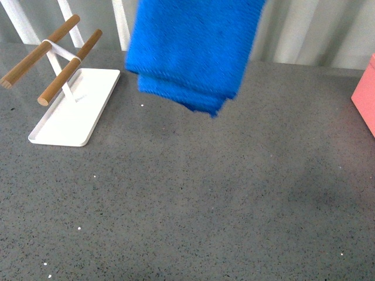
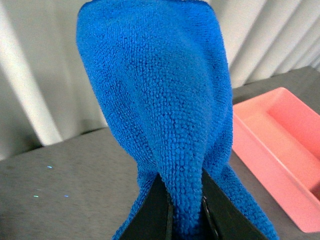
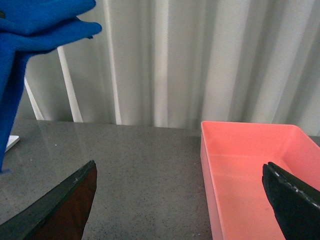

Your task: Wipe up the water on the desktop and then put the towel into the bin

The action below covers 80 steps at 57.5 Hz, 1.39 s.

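Observation:
The bright blue towel (image 1: 193, 47) hangs in the air above the back of the dark-grey desktop (image 1: 193, 193), its folded lower edge clear of the surface. My left gripper (image 2: 186, 210) is shut on the towel (image 2: 160, 100), and a fold of cloth is pinched between its black fingers (image 2: 155, 215). The salmon-pink bin (image 1: 366, 99) shows only as a corner at the right edge in the front view. My right gripper (image 3: 180, 187) is open with nothing in it, and one finger hangs over the bin (image 3: 250, 170). The towel (image 3: 30, 30) appears off to its side.
A white flat-based rack (image 1: 76, 105) with two wooden bars (image 1: 67, 67) stands at the back left of the desktop. A pale ribbed wall (image 3: 190, 60) runs behind the desktop. No water shows on the grey surface in front.

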Each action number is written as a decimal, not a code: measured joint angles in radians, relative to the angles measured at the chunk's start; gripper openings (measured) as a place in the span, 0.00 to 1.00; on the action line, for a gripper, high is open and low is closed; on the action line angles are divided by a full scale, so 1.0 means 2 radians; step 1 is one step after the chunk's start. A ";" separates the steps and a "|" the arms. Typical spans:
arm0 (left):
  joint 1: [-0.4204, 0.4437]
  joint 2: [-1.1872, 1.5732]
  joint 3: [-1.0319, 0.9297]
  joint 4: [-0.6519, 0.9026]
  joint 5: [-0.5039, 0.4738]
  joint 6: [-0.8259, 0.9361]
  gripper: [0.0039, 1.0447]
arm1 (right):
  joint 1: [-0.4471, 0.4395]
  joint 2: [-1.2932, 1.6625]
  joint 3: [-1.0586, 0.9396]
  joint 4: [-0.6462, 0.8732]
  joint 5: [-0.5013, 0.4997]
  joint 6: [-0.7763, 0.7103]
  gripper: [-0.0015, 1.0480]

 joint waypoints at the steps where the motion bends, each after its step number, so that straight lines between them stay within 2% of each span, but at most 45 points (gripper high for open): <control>1: -0.003 0.000 -0.003 0.004 0.000 -0.004 0.04 | 0.000 0.000 0.000 0.000 0.000 0.000 0.93; 12: -0.038 0.023 -0.024 0.052 -0.010 -0.058 0.04 | -0.002 0.002 0.001 -0.002 -0.010 -0.002 0.93; 14: -0.040 0.028 -0.024 0.058 -0.013 -0.063 0.04 | -0.017 0.014 0.009 -0.028 -0.063 -0.024 0.93; 15: -0.041 0.032 -0.024 0.061 -0.014 -0.066 0.04 | -0.033 0.029 0.018 -0.052 -0.097 -0.038 0.93; 16: -0.042 0.036 -0.024 0.064 -0.016 -0.070 0.04 | -0.047 0.046 0.026 -0.071 -0.154 -0.059 0.93; 18: -0.044 0.043 -0.023 0.067 -0.019 -0.074 0.04 | -0.064 0.070 0.033 -0.086 -0.215 -0.096 0.93; 21: -0.046 0.052 -0.022 0.069 -0.020 -0.079 0.04 | -0.075 0.104 0.035 -0.079 -0.288 -0.139 0.93; 22: -0.048 0.056 -0.022 0.071 -0.020 -0.080 0.04 | -0.076 0.111 0.035 -0.075 -0.294 -0.148 0.93; 23: -0.049 0.063 -0.021 0.071 -0.020 -0.083 0.04 | -0.081 0.128 0.037 -0.061 -0.331 -0.176 0.93; 25: -0.049 0.069 -0.021 0.073 -0.020 -0.086 0.04 | -0.085 0.153 0.046 -0.036 -0.360 -0.201 0.93; 33: -0.049 0.073 -0.021 0.077 -0.021 -0.093 0.04 | -0.101 0.250 0.089 0.063 -0.400 -0.227 0.93; 40: -0.049 0.073 -0.020 0.077 -0.010 -0.105 0.04 | -0.096 0.361 0.114 0.158 -0.401 -0.194 0.93; 44: -0.046 0.072 -0.020 0.077 -0.002 -0.118 0.04 | -0.072 0.455 0.126 0.232 -0.390 -0.149 0.93; 50: -0.040 0.069 -0.019 0.073 0.001 -0.130 0.04 | -0.044 0.538 0.134 0.304 -0.382 -0.075 0.93; 59: -0.035 0.061 -0.019 0.069 0.009 -0.147 0.04 | 0.005 0.650 0.162 0.406 -0.333 0.030 0.93; 68: -0.031 0.058 -0.010 0.056 0.014 -0.165 0.04 | 0.041 0.712 0.183 0.448 -0.302 0.068 0.93; 80: -0.031 0.056 0.001 0.047 0.024 -0.191 0.04 | 0.086 0.773 0.202 0.476 -0.301 0.062 0.93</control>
